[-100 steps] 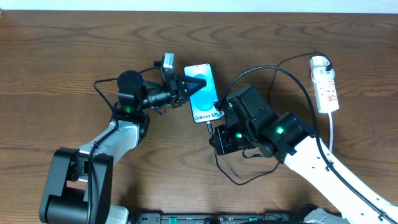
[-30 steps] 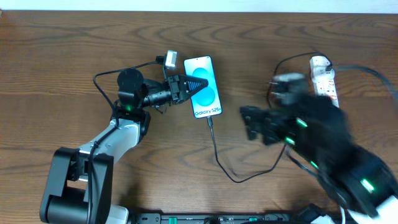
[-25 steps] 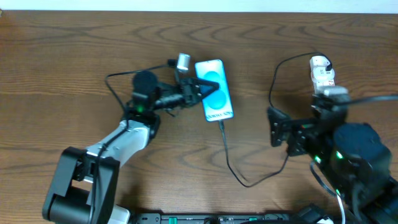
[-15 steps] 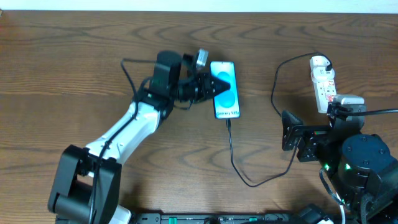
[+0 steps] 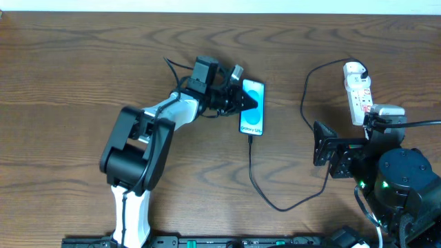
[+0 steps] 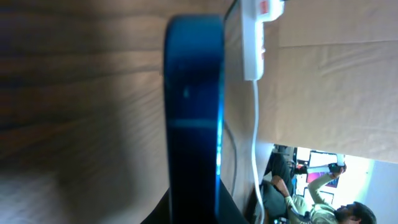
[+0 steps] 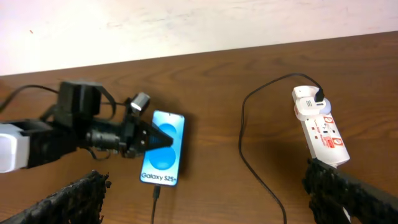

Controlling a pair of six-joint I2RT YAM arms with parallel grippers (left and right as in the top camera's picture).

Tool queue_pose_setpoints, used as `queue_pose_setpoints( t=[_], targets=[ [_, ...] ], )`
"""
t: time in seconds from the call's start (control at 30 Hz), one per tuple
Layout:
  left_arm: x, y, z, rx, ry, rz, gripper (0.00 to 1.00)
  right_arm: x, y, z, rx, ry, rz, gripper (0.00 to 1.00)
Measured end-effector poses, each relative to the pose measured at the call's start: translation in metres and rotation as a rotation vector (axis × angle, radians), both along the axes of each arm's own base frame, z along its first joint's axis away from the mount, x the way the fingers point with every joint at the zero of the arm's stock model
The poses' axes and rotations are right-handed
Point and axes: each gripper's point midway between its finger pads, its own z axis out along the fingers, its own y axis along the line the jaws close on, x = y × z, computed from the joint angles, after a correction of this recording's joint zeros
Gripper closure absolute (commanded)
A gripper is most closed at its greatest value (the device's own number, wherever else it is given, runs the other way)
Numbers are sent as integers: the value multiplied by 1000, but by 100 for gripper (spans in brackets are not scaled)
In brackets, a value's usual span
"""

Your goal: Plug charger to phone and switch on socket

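Overhead view: my left claw [image 5: 249, 102] is closed on the left long edge of the flat rectangular smartphone [image 5: 255, 121], which has dark edges and a bright blue screen. One dark finger lies across the glass. The smartphone is held above the brown wooden table [image 5: 69, 69], centre and towards the far side, with its "Galaxy" lettering at the near end. The thin black charger cable [image 5: 250, 162] meets the smartphone's near short edge. It runs near, loops right, then climbs to the elongated white power strip [image 5: 360, 96] with red marks at far right, where a black plug sits in the strip's far end. Switch position: cannot be read. My right claw [image 5: 318, 146] hangs with its fingers spread wide and grips nothing; it is just near of the power strip and well apart from the smartphone. Left wrist view: the smartphone's blue edge stands centre frame, seen side-on.
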Motion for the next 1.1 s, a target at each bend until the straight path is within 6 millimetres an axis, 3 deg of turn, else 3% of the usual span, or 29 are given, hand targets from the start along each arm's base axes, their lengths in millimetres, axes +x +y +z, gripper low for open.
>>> queue_pose_setpoints(
  t=[0.27, 0.57, 0.93, 1.1],
  targets=[
    [-2, 0, -8, 0, -17, -23, 92, 5, 3, -5, -12, 19, -1, 1],
    [3, 7, -36, 83, 15, 29, 92, 20, 13, -13, -30, 49, 0, 1],
    [8, 10, -41, 118, 4, 60, 92, 30, 19, -12, -26, 43, 0, 1],
    [8, 10, -42, 120, 1, 59, 80, 32, 20, -15, -33, 53, -1, 1]
  ],
)
